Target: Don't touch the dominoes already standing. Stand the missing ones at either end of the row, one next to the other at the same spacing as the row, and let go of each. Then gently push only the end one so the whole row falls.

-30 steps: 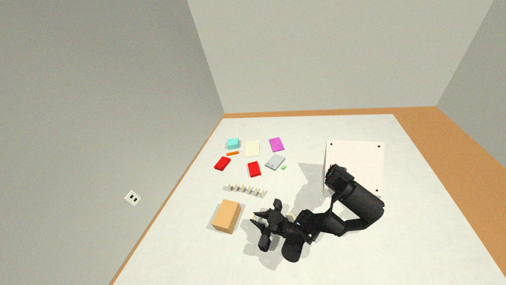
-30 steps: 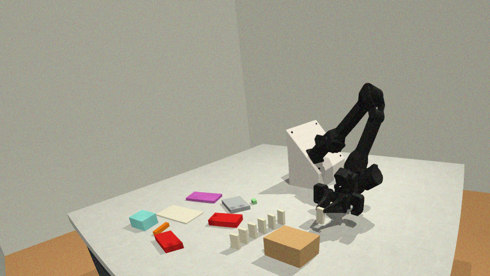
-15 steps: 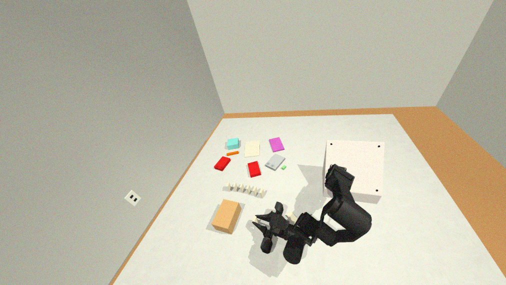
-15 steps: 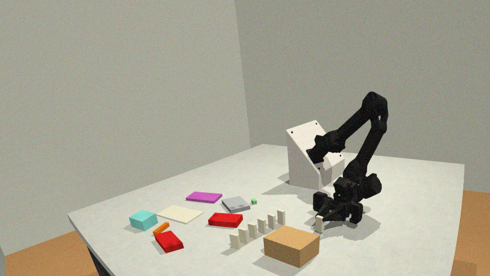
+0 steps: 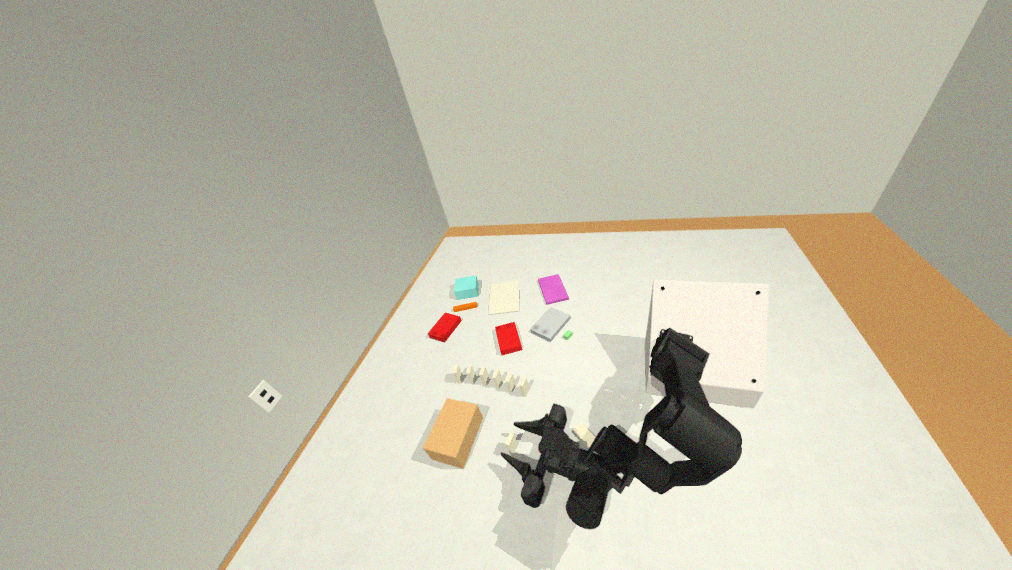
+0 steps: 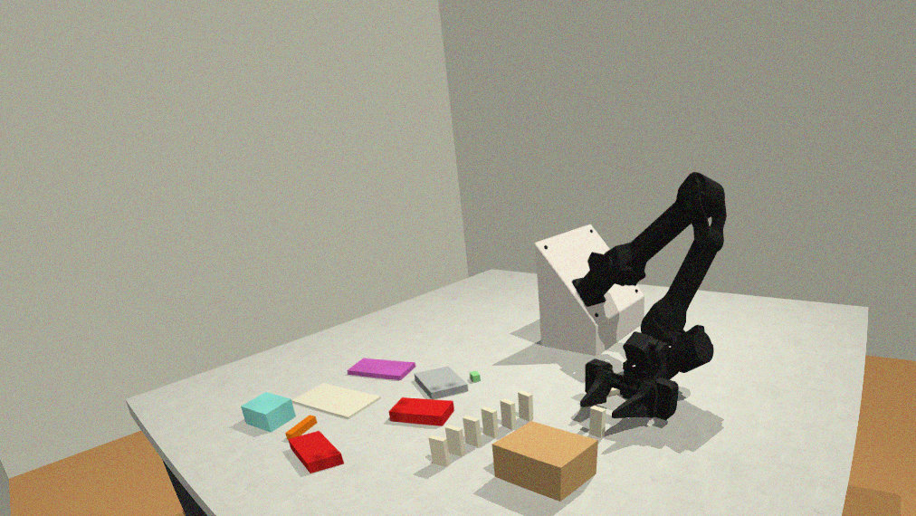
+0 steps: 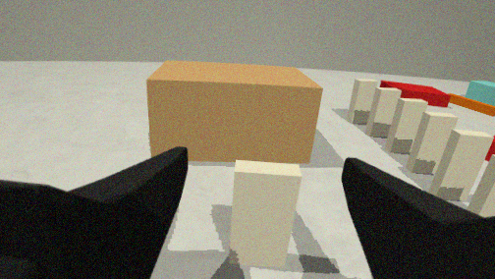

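Several cream dominoes (image 5: 497,378) (image 6: 490,424) (image 7: 432,142) stand upright in an evenly spaced row. A single cream domino (image 5: 511,443) (image 6: 597,423) (image 7: 265,216) stands upright on the table, apart from the row and out of line with it. My gripper (image 5: 509,440) (image 6: 598,410) (image 7: 266,163) is open around this single domino, with a visible gap on each side in the wrist view. Another cream domino (image 5: 583,433) shows beside the arm in the top view, partly hidden by the arm; its pose is unclear.
A tan box (image 5: 453,431) (image 6: 544,458) (image 7: 233,118) stands just beyond the single domino, beside the row. Two red blocks (image 5: 508,338) (image 5: 444,327), a grey slab (image 5: 550,324) and a small green cube (image 5: 567,334) lie across the row. A white sloped block (image 5: 715,325) (image 6: 564,307) stands near the arm.
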`<act>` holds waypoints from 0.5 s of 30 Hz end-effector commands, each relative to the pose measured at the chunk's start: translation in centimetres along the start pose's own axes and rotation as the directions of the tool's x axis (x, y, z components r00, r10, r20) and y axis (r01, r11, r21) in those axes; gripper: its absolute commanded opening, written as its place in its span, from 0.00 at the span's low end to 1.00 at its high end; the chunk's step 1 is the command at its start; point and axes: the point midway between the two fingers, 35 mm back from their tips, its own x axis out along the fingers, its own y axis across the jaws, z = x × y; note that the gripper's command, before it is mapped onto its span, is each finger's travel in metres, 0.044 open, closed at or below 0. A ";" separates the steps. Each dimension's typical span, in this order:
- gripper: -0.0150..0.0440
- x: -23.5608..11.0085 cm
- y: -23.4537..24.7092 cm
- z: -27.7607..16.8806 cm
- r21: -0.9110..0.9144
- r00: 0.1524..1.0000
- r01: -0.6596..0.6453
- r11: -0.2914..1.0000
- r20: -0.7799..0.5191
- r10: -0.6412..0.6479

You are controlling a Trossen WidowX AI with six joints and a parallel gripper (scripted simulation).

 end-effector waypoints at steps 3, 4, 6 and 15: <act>1.00 0.0 0.0 0.1 0.006 1.000 0.002 1.000 0.005 -0.002; 1.00 0.0 0.0 0.1 0.006 1.000 0.002 1.000 0.005 -0.002; 1.00 0.0 0.1 0.6 0.006 1.000 0.002 1.000 0.004 -0.002; 1.00 0.0 0.0 5.0 0.000 1.000 -0.001 1.000 0.001 0.001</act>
